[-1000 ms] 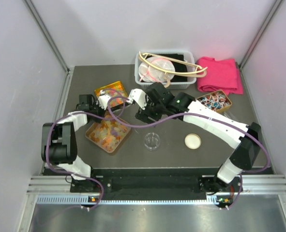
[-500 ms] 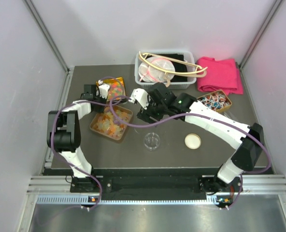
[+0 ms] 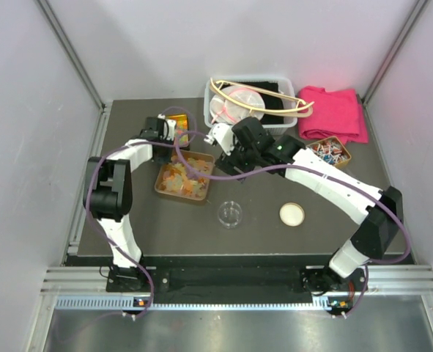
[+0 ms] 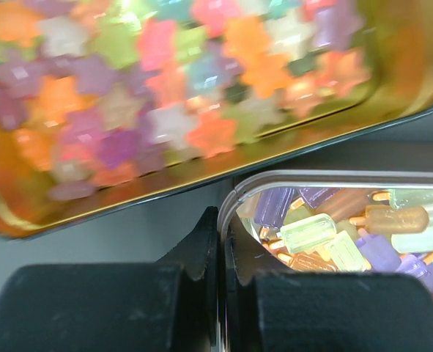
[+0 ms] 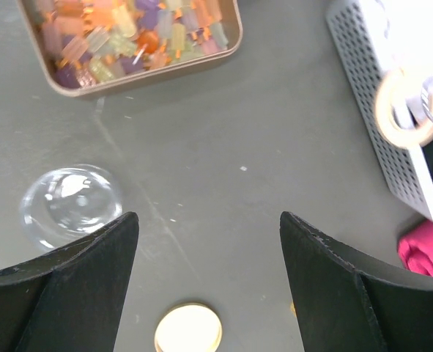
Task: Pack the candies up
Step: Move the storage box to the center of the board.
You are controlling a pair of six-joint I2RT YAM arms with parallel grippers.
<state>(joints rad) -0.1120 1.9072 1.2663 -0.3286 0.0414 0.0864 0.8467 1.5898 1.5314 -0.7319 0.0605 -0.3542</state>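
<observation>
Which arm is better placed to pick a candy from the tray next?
Right, probably. The right hand is open and free near the tray of candies; the left hand is shut on the tray's rim.

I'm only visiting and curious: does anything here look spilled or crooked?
Nothing is spilled. The candy tray sits crooked to the edges of the table, its rim pinched by the left tool, and a purple cable droops across the candies. The right tool hangs open over the table.
</observation>
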